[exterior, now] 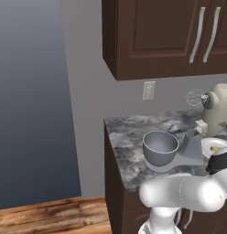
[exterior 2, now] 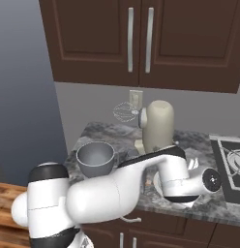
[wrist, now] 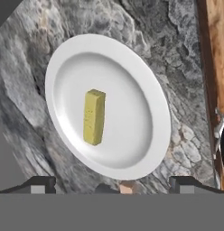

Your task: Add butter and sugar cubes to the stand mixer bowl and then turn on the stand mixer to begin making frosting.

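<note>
A yellow stick of butter [wrist: 94,117] is lying near the middle of a round white plate [wrist: 145,113], long axis running roughly up and down the view, apart from the rim all round. The plate is sitting flat on a mottled grey stone counter [wrist: 154,36], with a strip of wooden floor [wrist: 217,54] showing beyond the counter edge at the right. The gripper [wrist: 112,182] is hanging above the plate's near rim, its two dark fingertips [wrist: 39,184] spread wide apart and touching nothing.

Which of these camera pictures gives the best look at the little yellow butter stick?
The hand view: the butter lies whole on the white plate, unobstructed. In the left base view only a yellow sliver peeks past the arm.
</note>
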